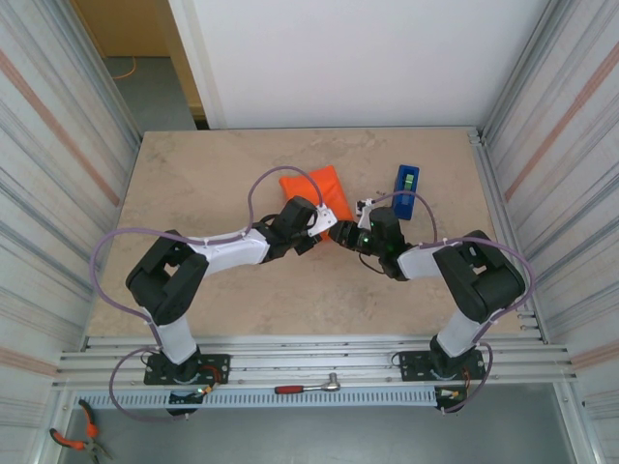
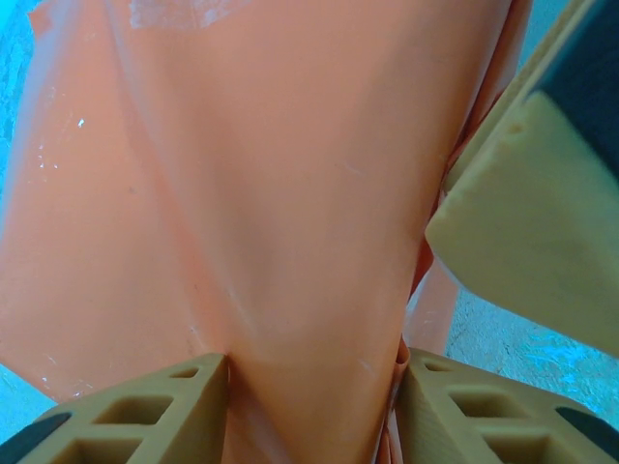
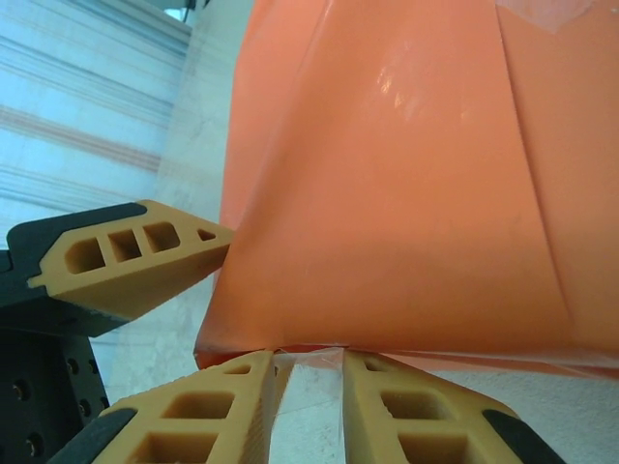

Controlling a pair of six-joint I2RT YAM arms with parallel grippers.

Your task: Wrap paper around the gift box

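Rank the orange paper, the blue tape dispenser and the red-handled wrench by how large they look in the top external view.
1. the paper: clearly the largest patch, even partly covered.
2. blue tape dispenser and red-handled wrench: not ranked. The wrench looks longer but much thinner.

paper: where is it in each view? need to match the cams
Top external: paper mid-table, just beyond where the two claws meet.
Left wrist: runs from the top edge down between the left claw fingers.
Right wrist: upper right, lower edge just above the right claw.
Shared landmark: the opposite claw's tan finger, at the right edge in left wrist and at the left in right wrist.
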